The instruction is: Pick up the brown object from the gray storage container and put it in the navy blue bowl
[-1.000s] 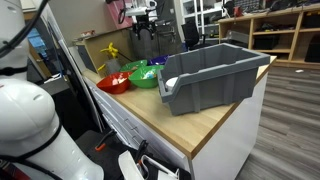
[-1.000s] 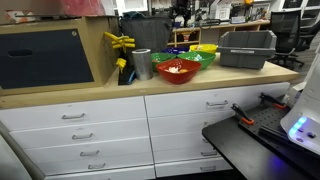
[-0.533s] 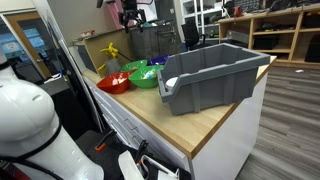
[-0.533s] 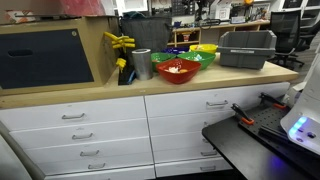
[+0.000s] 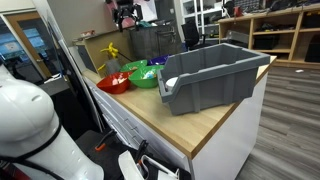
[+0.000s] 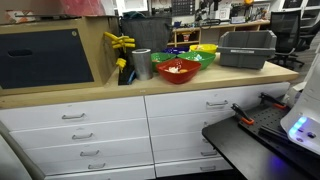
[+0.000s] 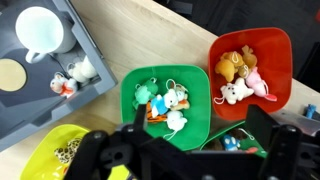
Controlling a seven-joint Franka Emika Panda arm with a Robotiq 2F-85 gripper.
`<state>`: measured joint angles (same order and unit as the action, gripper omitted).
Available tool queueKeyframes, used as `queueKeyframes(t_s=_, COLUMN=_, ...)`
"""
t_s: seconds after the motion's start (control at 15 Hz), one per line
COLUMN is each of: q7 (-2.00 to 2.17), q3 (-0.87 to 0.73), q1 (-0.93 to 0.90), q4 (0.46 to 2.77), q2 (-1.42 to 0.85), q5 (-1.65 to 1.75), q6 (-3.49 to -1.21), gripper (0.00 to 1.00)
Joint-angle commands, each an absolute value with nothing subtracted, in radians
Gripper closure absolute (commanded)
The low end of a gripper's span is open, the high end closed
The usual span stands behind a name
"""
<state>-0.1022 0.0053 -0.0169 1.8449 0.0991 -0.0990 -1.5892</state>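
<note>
Pincer fingers stand wide apart with nothing between them, and it hangs high above the desk, looking straight down. Directly beneath it in the wrist view sits the green bowl, full of small toys. On the pincer's right side of that view the red bowl holds plush animals. At its left a yellow bowl edges in. The gray storage container lies ahead of the fingertips and to the left. Inside it the brown object (a flat, tan-brown disc) rests near a white cup and a little toy figure. In an exterior view the navy blue bowl sits just beside the green one, well below the pincer.
</note>
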Motion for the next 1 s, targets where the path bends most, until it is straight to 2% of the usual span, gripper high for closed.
queueKeyframes(t_s=0.0, q7=-0.173, q3=-0.011, q1=-0.006, q4=1.895, q2=0.151, q5=-0.074, q6=-1.55, gripper=0.0)
queueKeyframes(t_s=0.73, q7=-0.183, q3=-0.007, q1=-0.019, q4=2.12, q2=0.374, q5=-0.041, q6=-1.538, gripper=0.0)
queueKeyframes(t_s=0.93, q7=-0.136, q3=-0.026, q1=-0.022, q4=2.185, q2=0.44, q5=-0.167, q6=-1.429, gripper=0.0)
